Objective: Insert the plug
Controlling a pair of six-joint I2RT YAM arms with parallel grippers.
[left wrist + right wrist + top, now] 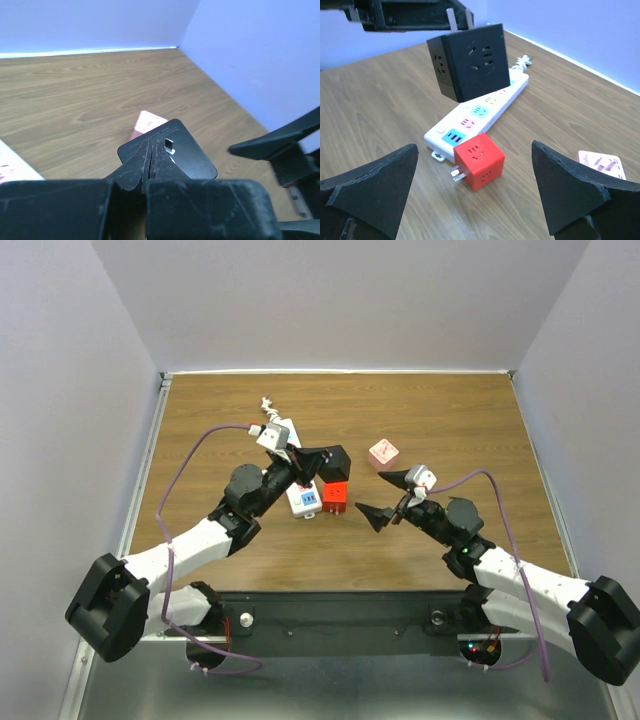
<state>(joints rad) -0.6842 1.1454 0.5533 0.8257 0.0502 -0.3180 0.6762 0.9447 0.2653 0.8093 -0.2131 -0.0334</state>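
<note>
A black cube plug [335, 459] hangs above the white power strip [303, 497], prongs up, with my left gripper [318, 455] shut on a prong. In the left wrist view the jaws [151, 145] are pressed together on the cube's top face [192, 155], and a second prong shows beside them. In the right wrist view the black cube [470, 62] hangs over the strip [485, 110]. A red cube plug [479, 161] lies on the table against the strip's near end, prongs sideways. My right gripper [474, 147] is wide open just short of the black cube, holding nothing.
A pink cube [384, 452] sits on the wooden table right of the strip, also seen as the pink cube [600, 165] by my right finger. The strip's cord [268, 405] trails toward the back. White walls border the table [450, 410].
</note>
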